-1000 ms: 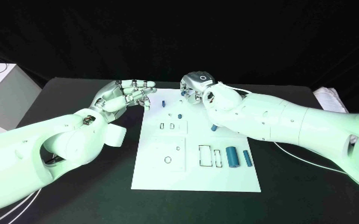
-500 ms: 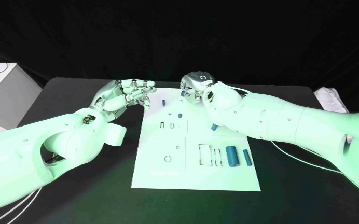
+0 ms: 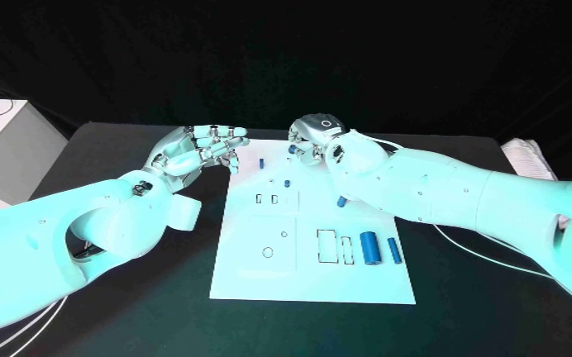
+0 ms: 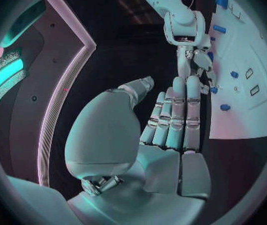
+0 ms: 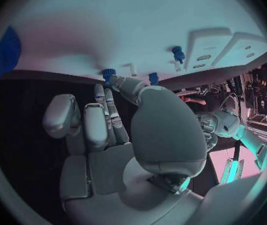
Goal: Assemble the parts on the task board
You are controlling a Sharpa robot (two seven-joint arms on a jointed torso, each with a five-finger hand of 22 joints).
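The white task board (image 3: 245,278) lies in the middle of the black table. My right hand (image 3: 320,138) rests on its far edge, thumb and fingertips closed round a small blue peg (image 5: 109,75), also seen as the peg (image 3: 292,149) under the hand. My left hand (image 3: 200,150) hangs beside the board's far left corner, fingers straight and side by side, thumb apart, holding nothing. More blue parts stand on the board: a peg (image 3: 261,162), a peg (image 3: 288,183), a slanted piece (image 3: 342,202) and two larger cylinders (image 3: 369,249), (image 3: 393,250).
Rectangular slots (image 3: 326,246) and a small round hole (image 3: 267,254) mark the board's near half. A white box (image 3: 24,146) stands at the table's left edge, papers (image 3: 526,159) at its right edge, and a white cable (image 3: 477,245) trails under my right arm.
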